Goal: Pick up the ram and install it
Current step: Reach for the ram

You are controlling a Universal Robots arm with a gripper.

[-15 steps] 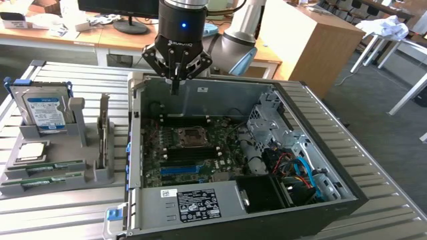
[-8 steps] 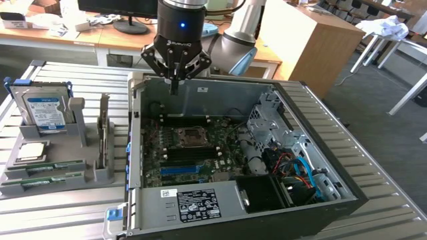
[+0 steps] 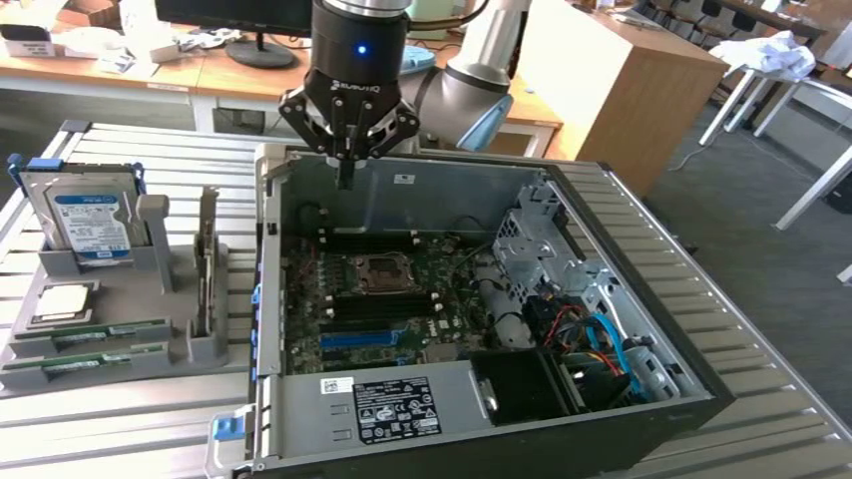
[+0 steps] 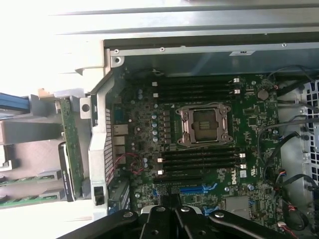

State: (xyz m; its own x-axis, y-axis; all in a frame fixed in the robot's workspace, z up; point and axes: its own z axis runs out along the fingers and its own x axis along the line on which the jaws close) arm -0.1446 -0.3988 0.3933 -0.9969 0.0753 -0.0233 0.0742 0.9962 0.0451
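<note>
While hanging above the computer case [image 3: 440, 195], clamps jaws fully together on nothing, well apart from the ram [image 3: 94, 334].

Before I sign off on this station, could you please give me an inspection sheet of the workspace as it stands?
Surface: slatted metal table carrying an open computer case and a grey parts rack.
Job's things: two ram sticks lie in the rack, untouched; the motherboard has memory slots that look empty.
Clutter: hard drive and processor chip, both in the rack.
Grippers: gripper shut, holding nothing, poised over the case near its far wall.
Cables: blue and red cables inside the case.
Surroundings: desk, monitor, wooden cabinet.
</note>
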